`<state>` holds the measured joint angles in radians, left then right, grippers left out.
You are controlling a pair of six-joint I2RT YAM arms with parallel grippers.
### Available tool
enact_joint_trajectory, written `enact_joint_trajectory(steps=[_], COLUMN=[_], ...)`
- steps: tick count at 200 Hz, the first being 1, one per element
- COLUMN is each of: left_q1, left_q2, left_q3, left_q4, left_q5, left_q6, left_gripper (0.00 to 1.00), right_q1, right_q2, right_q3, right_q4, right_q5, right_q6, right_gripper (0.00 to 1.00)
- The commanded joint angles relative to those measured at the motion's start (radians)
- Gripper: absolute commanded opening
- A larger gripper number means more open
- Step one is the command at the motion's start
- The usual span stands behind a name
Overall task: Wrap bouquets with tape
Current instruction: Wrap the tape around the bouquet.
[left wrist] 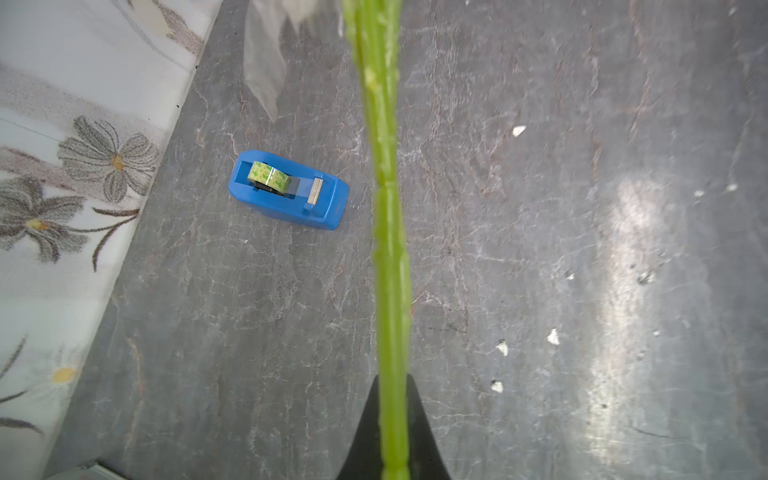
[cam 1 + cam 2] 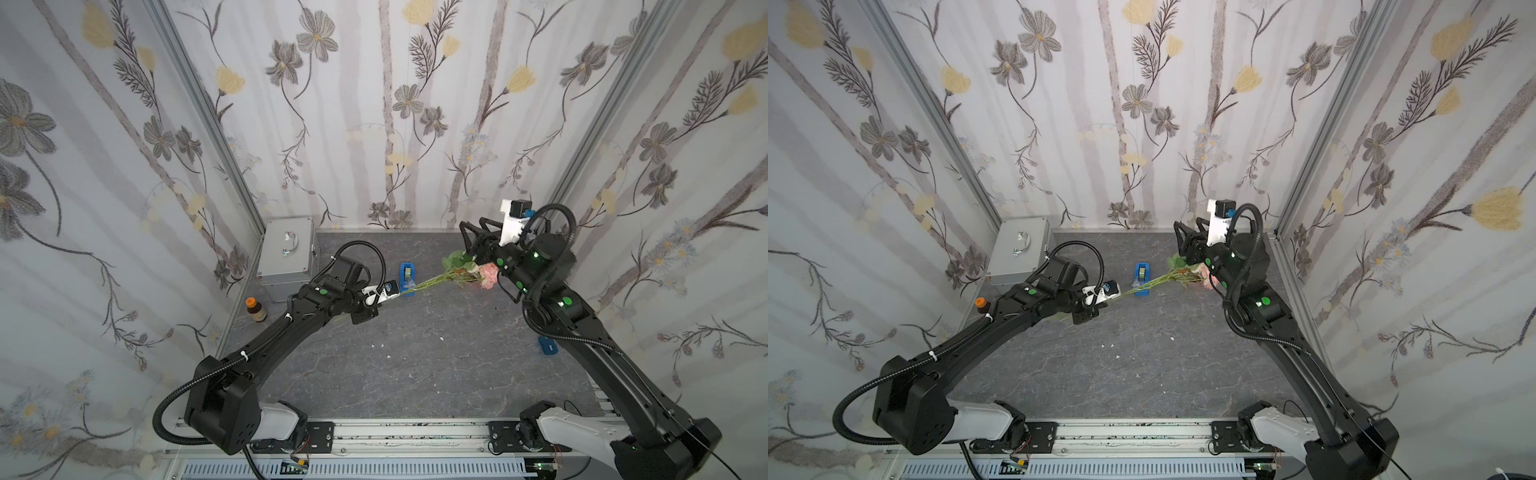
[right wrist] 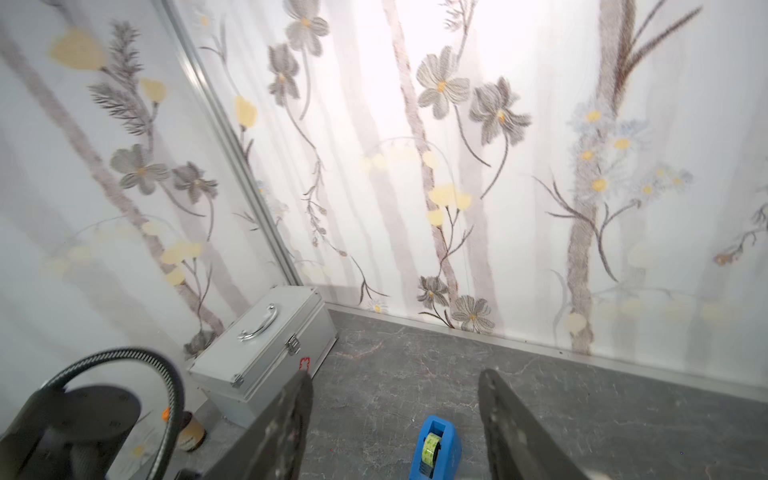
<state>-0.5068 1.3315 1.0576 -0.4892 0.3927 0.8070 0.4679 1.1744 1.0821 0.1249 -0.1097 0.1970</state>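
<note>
The bouquet (image 2: 449,274) hangs slantwise above the grey table. Its pink-and-cream roses (image 2: 488,275) and leaves point right and its thin green stems (image 2: 1158,282) point left. My left gripper (image 2: 392,296) is shut on the stems (image 1: 388,208), which run out from between its dark jaws. A limp clear strip (image 1: 264,62) hangs from the stems further along. The tape sits in its blue dispenser (image 2: 408,274) (image 2: 1143,276) (image 1: 286,189) on the table behind the stems. My right gripper (image 2: 471,237) (image 3: 395,378) is open and empty, raised above the leaves, facing the dispenser (image 3: 436,451).
A silver case with a handle (image 2: 286,253) stands in the back left corner. A brown bottle with an orange cap (image 2: 256,309) stands in front of it by the left wall. Another small blue object (image 2: 547,345) lies beside the right arm. Small white scraps (image 2: 388,356) dot the table.
</note>
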Motion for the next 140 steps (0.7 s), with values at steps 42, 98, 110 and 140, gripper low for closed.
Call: enact_joint_trajectory(steps=[42, 98, 110, 140], left_q1=[0.001, -0.014, -0.023, -0.046], left_q2=[-0.206, -0.270, -0.271, -0.283], left_q3=[-0.053, -0.061, -0.062, -0.070], left_q4=[0.119, 0.160, 0.161, 0.181], left_q5=[0.340, 0.544, 0.550, 0.546], left_q6=[-0.508, -0.635, -0.646, -0.652], left_gripper=[0.00, 0.00, 0.00, 0.00], right_q1=[0.017, 0.057, 0.054, 0.032], right_q2=[-0.470, -0.611, -0.553, -0.312], right_q3=[-0.449, -0.820, -0.860, -0.841], right_q4=[0.317, 0.691, 0.841, 1.050], right_q5=[-0.217, -0.376, -0.313, -0.386], right_q6=[-0.211, -0.286, -0.186, -0.068], right_gripper=[0.70, 0.73, 0.73, 0.74])
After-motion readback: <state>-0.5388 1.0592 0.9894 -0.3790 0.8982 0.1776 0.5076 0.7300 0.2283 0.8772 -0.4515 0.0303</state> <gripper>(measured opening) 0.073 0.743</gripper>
